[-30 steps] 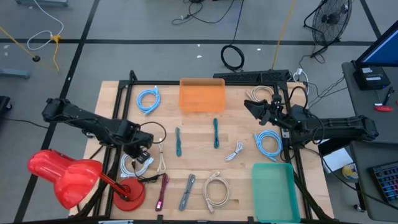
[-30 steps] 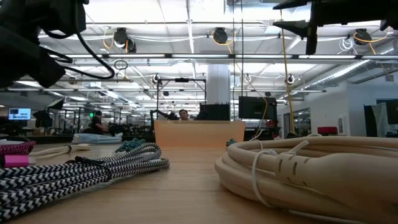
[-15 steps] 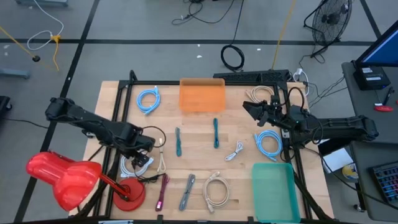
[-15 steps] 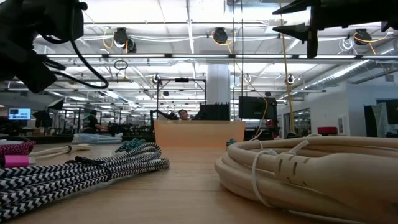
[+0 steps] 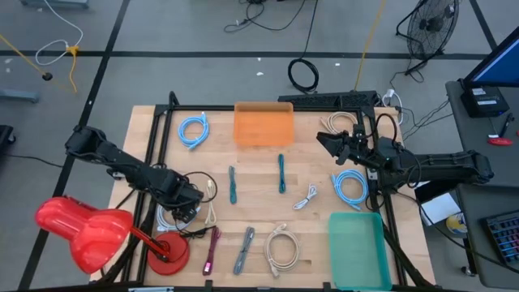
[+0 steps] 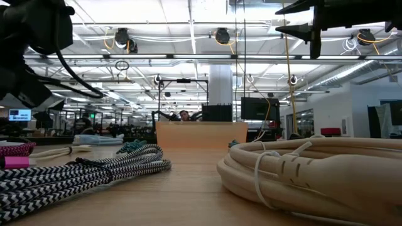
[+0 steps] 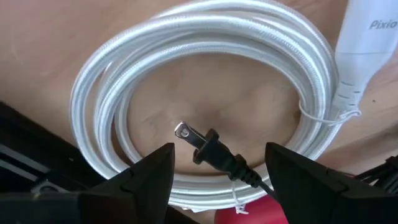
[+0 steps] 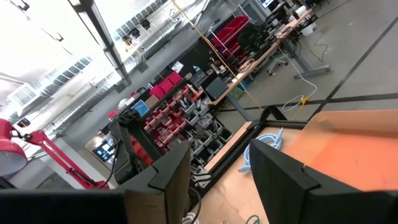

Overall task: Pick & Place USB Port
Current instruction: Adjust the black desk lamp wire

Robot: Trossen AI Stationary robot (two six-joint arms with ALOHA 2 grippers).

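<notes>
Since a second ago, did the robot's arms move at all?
Yes. The left hand has come down lower over the white cable coil near the table's front left, fingers open, holding nothing. The right hand stayed raised near the orange bin, open. The cables on the table have not moved.

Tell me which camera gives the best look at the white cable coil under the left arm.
The left wrist view: the white coil fills it, with a black plug lying inside the loop. The high view shows the coil small, partly under the left end effector. The other views miss it.
</notes>
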